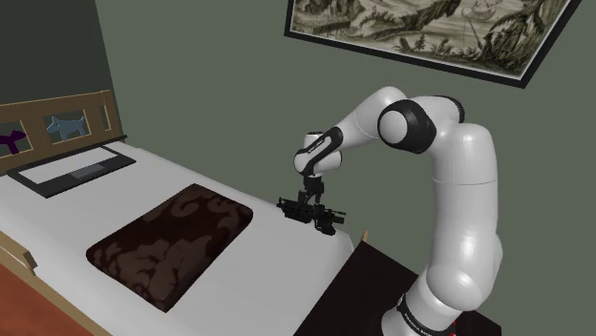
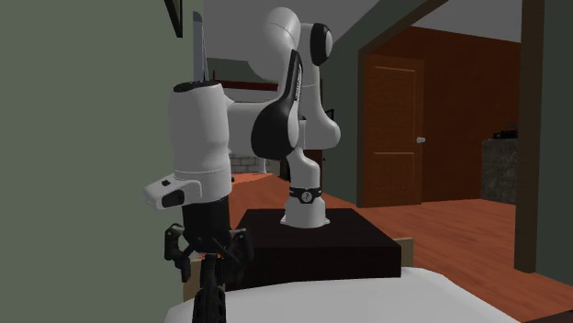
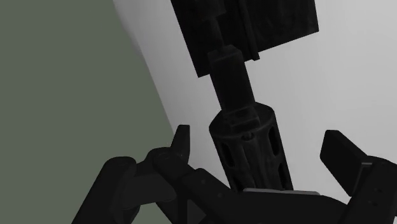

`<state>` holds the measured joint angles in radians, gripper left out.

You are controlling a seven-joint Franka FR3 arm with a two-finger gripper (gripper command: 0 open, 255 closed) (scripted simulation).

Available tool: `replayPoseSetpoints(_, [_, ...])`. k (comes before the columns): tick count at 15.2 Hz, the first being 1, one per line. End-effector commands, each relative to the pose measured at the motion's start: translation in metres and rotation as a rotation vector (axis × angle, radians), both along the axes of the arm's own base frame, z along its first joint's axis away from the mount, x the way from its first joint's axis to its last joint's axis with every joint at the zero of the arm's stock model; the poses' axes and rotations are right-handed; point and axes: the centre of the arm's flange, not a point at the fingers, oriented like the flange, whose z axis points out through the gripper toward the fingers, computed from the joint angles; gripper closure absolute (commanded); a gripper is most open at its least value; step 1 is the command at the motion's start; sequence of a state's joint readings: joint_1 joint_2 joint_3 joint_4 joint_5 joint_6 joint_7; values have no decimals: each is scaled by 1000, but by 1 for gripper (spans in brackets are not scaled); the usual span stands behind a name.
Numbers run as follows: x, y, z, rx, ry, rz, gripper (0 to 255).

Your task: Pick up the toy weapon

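The toy weapon (image 1: 315,214) is a black gun-like piece with a ribbed barrel, lying on the white bed (image 1: 248,277) close to its edge by the green wall. My gripper (image 1: 308,200) points down right over it. In the wrist view the weapon's barrel (image 3: 247,137) runs between the fingers, and my gripper (image 3: 261,149) is open, with a gap on each side of the barrel. In the second exterior view the gripper (image 2: 207,252) hangs low over the bed's edge with the black weapon (image 2: 213,289) under it.
A dark brown patterned cushion (image 1: 172,243) lies mid-bed, and a laptop (image 1: 74,170) sits near the wooden headboard (image 1: 57,122). The green wall (image 1: 220,86) with a framed picture (image 1: 430,29) stands close behind the weapon. The dark stand (image 2: 317,240) is beside the bed.
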<state>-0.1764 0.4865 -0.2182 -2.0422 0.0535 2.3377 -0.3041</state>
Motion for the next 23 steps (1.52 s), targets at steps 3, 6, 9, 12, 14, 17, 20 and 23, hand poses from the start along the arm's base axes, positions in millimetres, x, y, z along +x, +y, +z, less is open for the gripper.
replayPoseSetpoints(3, [0, -1, -21, 0, 0, 0, 0])
replayPoseSetpoints(6, [0, -1, -30, 0, 0, 0, 0])
replayPoseSetpoints(9, [0, 0, -30, 0, 0, 0, 255])
replayPoseSetpoints(12, [-1, 0, -30, 0, 0, 0, 255])
replayPoseSetpoints(14, [-1, 0, -30, 0, 0, 0, 255])
replayPoseSetpoints(17, [0, -1, -24, 0, 0, 0, 255])
replayPoseSetpoints(20, [0, -1, -9, 0, 0, 0, 255])
replayPoseSetpoints(23, [0, -1, 7, 0, 0, 0, 255])
